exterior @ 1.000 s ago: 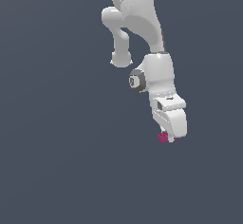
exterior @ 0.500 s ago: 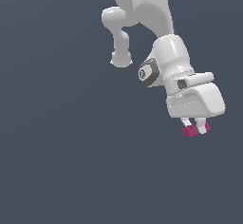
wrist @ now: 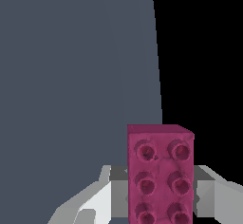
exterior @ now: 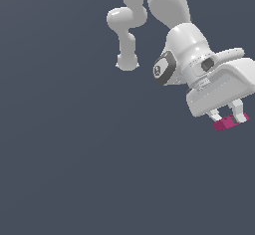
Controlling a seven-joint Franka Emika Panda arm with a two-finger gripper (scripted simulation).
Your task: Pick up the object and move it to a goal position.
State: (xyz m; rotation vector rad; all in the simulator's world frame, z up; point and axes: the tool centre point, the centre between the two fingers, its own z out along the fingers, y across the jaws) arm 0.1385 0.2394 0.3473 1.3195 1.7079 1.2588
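The white Panda arm [exterior: 164, 25] reaches down toward the exterior view's right, over a plain grey surface [exterior: 74, 169]. Its gripper [exterior: 228, 117] has the jaws closed tight on the magenta-red studded block [exterior: 227, 123], held at the exterior view's right edge.

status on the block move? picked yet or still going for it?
Done: the pick. The magenta-red block sits between the fingers of the gripper, and the wrist view shows its studded face clamped from both sides. In hand: the carry, with the block held at the exterior view's right. Left: reaching the goal and releasing there. No goal marker shows in either view, so I can't say how close it is.
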